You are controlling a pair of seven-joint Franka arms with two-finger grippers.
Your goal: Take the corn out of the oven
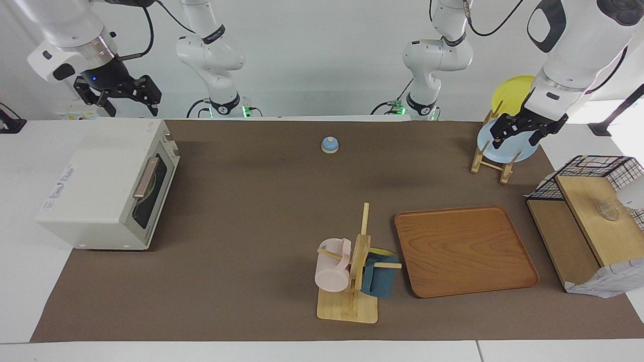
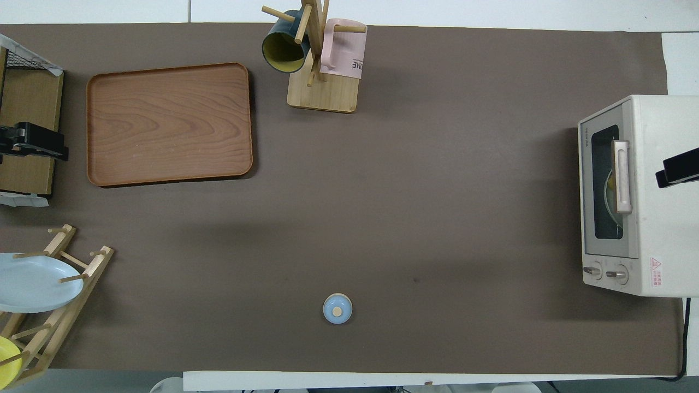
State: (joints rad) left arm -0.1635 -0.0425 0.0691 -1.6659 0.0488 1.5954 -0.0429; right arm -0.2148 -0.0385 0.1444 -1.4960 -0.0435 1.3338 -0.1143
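The off-white oven stands at the right arm's end of the table. Its dark glass door is shut, with the tan handle across it. In the overhead view a sliver of yellow, the corn, shows through the glass on a pale plate; the rest of it is hidden. My right gripper hangs open and empty over the oven's top, well clear of it. My left gripper hangs open and empty at the left arm's end, up over the dish rack and wooden shelf.
A wooden tray lies toward the left arm's end. A mug tree beside it holds a pink and a dark blue mug. A small blue dome sits mid-table near the robots. A dish rack holds two plates. A wire shelf stands at the table's end.
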